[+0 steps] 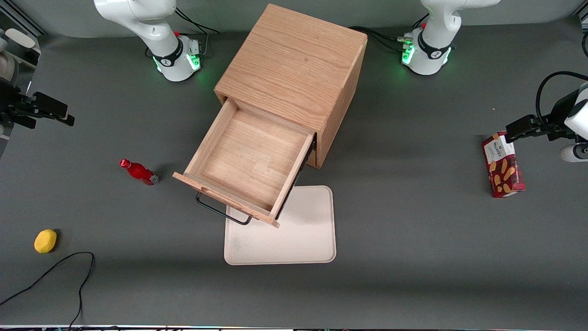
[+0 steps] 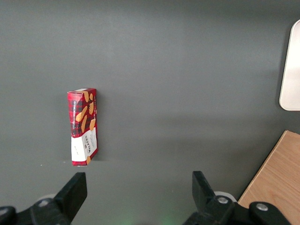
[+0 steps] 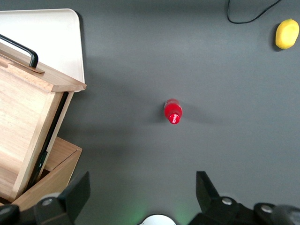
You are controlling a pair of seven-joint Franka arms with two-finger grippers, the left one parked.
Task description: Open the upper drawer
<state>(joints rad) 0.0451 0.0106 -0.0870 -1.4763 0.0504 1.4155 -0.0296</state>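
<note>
The oak cabinet (image 1: 294, 59) stands mid-table. Its upper drawer (image 1: 248, 156) is pulled far out toward the front camera, and its wooden inside is bare. The black bar handle (image 1: 220, 212) hangs off the drawer front, over the edge of a tray. The right wrist view shows a corner of the drawer (image 3: 23, 117) and its handle (image 3: 21, 47). My gripper (image 1: 64, 117) is high above the table toward the working arm's end, well apart from the drawer. It is open (image 3: 143, 185) and holds nothing.
A cream tray (image 1: 303, 230) lies in front of the drawer, partly under it. A red bottle (image 1: 138, 171) stands beside the drawer, below my gripper (image 3: 173, 111). A lemon (image 1: 45, 241) and a black cable (image 1: 55, 271) are nearer the camera. A cookie box (image 1: 503, 164) lies toward the parked arm's end.
</note>
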